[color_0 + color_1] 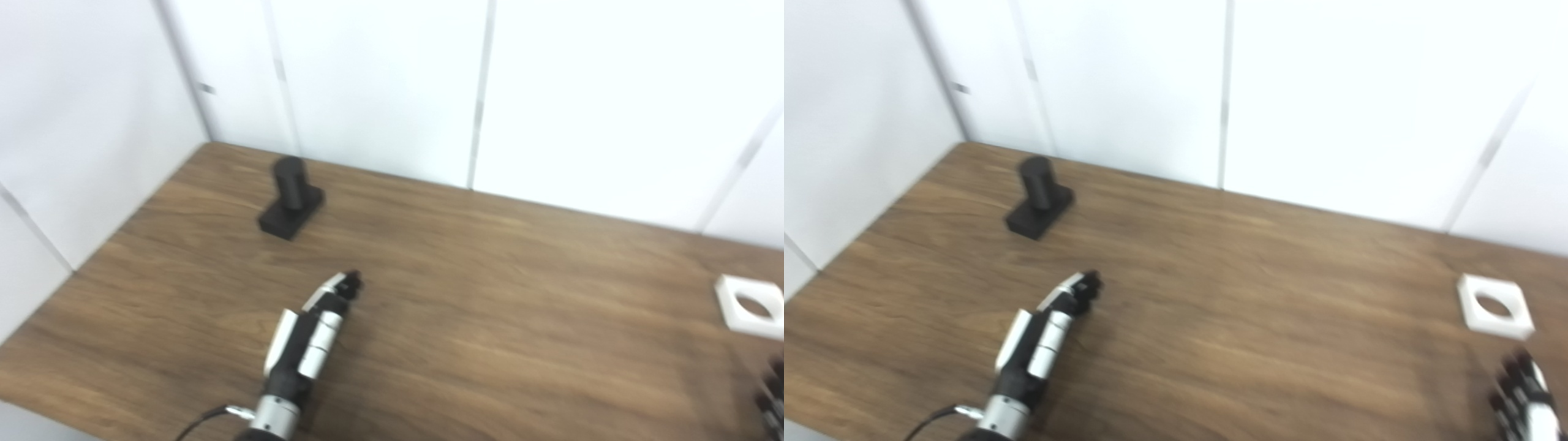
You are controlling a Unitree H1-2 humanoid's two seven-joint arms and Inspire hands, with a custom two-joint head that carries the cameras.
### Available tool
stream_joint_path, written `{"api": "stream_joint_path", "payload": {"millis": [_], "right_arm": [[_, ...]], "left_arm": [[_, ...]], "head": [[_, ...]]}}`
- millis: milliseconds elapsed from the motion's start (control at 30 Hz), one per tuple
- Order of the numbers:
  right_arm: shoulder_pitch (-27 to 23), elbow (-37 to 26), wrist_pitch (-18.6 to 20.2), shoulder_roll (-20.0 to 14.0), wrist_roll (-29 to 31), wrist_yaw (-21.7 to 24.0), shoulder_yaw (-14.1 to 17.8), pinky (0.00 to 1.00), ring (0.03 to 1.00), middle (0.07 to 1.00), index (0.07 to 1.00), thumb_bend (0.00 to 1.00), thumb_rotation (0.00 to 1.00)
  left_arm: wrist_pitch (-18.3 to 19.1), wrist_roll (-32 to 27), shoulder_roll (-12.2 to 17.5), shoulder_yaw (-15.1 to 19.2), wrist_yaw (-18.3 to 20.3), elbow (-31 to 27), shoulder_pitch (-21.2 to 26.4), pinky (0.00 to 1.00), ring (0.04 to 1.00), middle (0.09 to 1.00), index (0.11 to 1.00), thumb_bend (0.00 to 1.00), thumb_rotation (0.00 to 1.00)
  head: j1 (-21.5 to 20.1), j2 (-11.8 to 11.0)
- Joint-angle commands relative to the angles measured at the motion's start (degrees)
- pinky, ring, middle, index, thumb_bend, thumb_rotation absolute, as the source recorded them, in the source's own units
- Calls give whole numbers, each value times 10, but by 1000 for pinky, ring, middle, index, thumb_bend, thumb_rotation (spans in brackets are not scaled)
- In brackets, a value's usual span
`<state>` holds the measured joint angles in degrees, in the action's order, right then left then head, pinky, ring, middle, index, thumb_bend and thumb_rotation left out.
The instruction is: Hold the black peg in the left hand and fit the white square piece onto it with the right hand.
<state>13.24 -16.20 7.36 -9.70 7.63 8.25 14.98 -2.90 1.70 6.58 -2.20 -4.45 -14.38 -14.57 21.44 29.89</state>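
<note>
Empty above the tabletop [490,318]: left hand [309,334], fingers [349,283] loosely extended toward one black peg [292,205]; right hand [1522,398], fingers spread, beside one white square piece [1494,306].

A lab test booth: bare wooden table [1249,294] enclosed by white panels [1127,79].

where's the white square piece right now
The white square piece with a round hole lies flat near the right edge of the wooden table, just beyond the right hand and far from the black peg.
</note>
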Motion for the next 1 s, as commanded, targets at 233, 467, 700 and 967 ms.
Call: {"api": "stream_joint_path", "payload": {"millis": [233,467,700,967], "right_arm": [[9,46,-52,-21,-18,-12,-5,958,934,907,909,580,1000],[5,61,-66,-25,-18,-15,-8,956,936,910,911,567,1000],[6,68,-81,-24,-18,-16,-10,963,937,911,909,570,1000],[12,58,-75,-23,-24,-25,-19,978,942,913,916,604,1000]], "left_arm": [[-8,35,-49,-20,-35,3,-18,894,895,878,869,616,931],[-6,141,-48,-27,-87,-9,-13,840,875,866,863,516,662],[101,349,-47,-3,-163,-68,21,818,842,851,823,726,455],[207,449,8,43,-145,-91,79,786,893,875,852,830,527]], "head": [[12,-18],[8,-24],[3,-26],[-2,-25]]}}
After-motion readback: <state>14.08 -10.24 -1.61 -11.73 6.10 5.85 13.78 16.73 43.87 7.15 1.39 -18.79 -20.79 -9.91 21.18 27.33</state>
